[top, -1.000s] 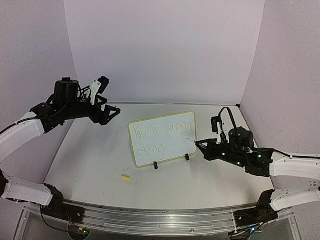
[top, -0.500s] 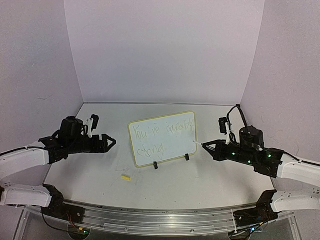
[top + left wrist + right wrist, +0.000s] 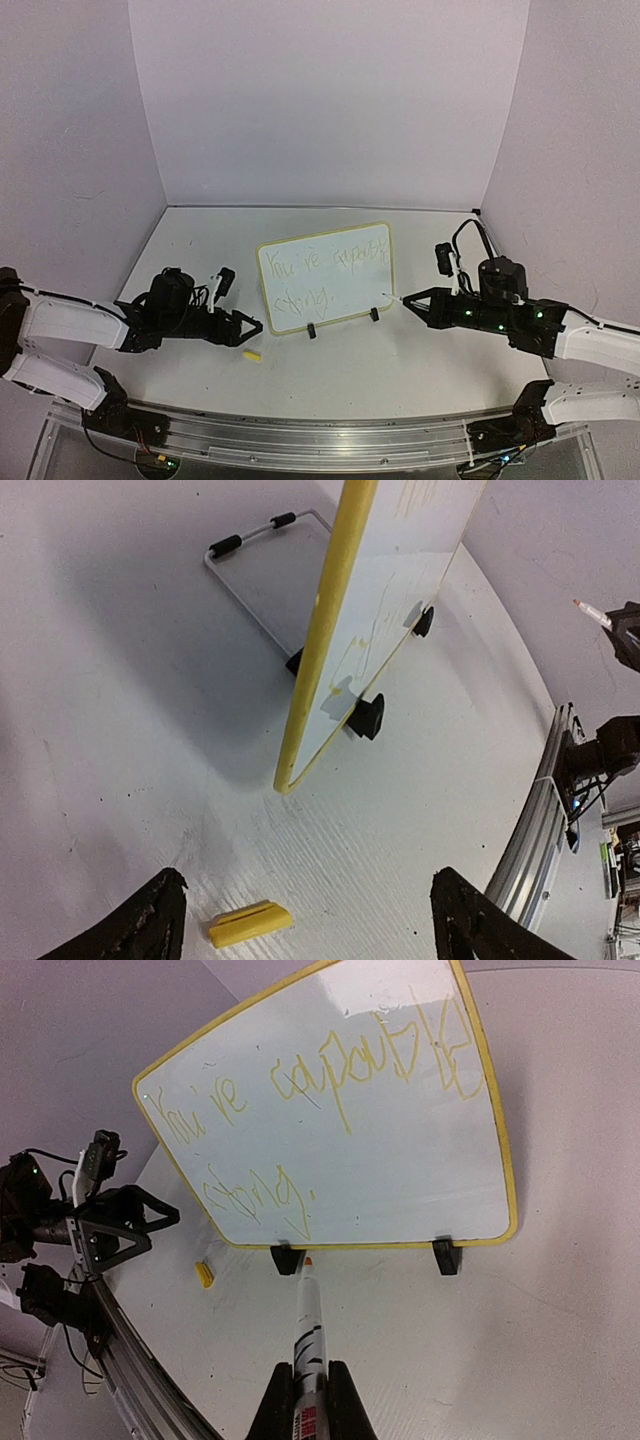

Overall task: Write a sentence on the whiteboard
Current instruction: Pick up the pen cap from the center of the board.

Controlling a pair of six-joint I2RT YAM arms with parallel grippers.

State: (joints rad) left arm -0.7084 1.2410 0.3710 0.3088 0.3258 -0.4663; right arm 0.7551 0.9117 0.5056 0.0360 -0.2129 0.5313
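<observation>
The whiteboard [image 3: 325,280] stands tilted on two black clip feet at mid-table. The sentence [image 3: 322,272] runs across it in two faint yellow-green lines; in the right wrist view the sentence [image 3: 300,1110] reads roughly "You're ... strong" on the whiteboard [image 3: 400,1180]. My right gripper [image 3: 412,300] is shut on a white marker [image 3: 308,1325], whose orange tip hovers just off the board's lower edge by a clip foot. My left gripper [image 3: 250,328] stands open low over the table, left of the board's edge [image 3: 325,650]. A small yellow cap [image 3: 250,923] lies on the table between its fingers.
The yellow cap [image 3: 252,355] lies in front of the board's left corner. A wire stand [image 3: 265,540] props the board from behind. An aluminium rail [image 3: 320,435] runs along the near table edge. Purple walls close in the back and both sides.
My left arm has come down from high at the back left to low over the table beside the yellow cap. The right gripper, still holding the marker, has shifted only slightly near the board's lower right.
</observation>
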